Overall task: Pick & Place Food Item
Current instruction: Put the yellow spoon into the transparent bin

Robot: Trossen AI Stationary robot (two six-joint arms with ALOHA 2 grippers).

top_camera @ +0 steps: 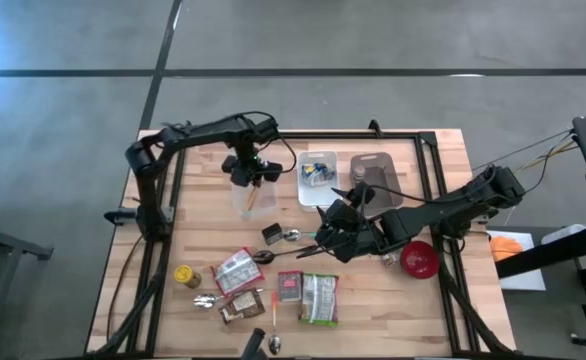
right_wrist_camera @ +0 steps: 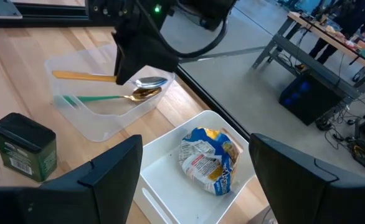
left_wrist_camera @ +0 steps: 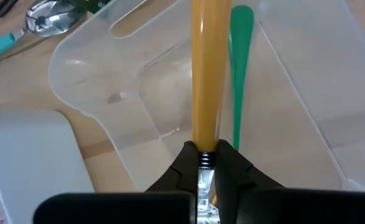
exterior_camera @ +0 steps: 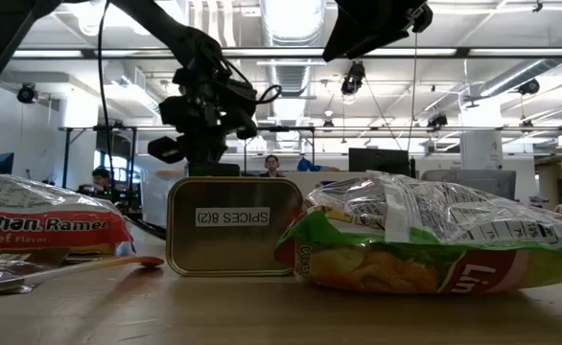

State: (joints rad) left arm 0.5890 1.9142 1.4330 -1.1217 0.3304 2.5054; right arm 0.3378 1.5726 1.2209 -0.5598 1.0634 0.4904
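My left gripper [left_wrist_camera: 206, 149] is shut on a yellow-handled spoon [left_wrist_camera: 206, 68] above a clear plastic container [right_wrist_camera: 101, 115] at the table's far left. A green-handled spoon [right_wrist_camera: 101, 98] lies inside that container. My right gripper [right_wrist_camera: 195, 149] stands open near the table's middle, facing a white tray [right_wrist_camera: 170, 180] in which a crumpled blue, red and white food packet [right_wrist_camera: 206, 158] lies. It touches nothing. In the high view a ramen packet [top_camera: 236, 270], a spice tin [top_camera: 291, 288] and a chips bag [top_camera: 320, 298] lie flat near the front edge. My left gripper pinches the spoon's yellow handle [left_wrist_camera: 205, 140] between its two fingers, close to the end that joins the silver bowl [right_wrist_camera: 152, 81]. The fingers come steeply from above. The spoon sits about level over the container, its free handle end [right_wrist_camera: 61, 74] sticking out past the fingers.
A dark green tin [right_wrist_camera: 23, 146] stands on the table beside the clear container. A grey tray [top_camera: 373, 172] sits right of the white one and a red bowl [top_camera: 419, 260] lies under my right arm. A yellow can [top_camera: 186, 275] and loose spoons [top_camera: 293, 236] lie about.
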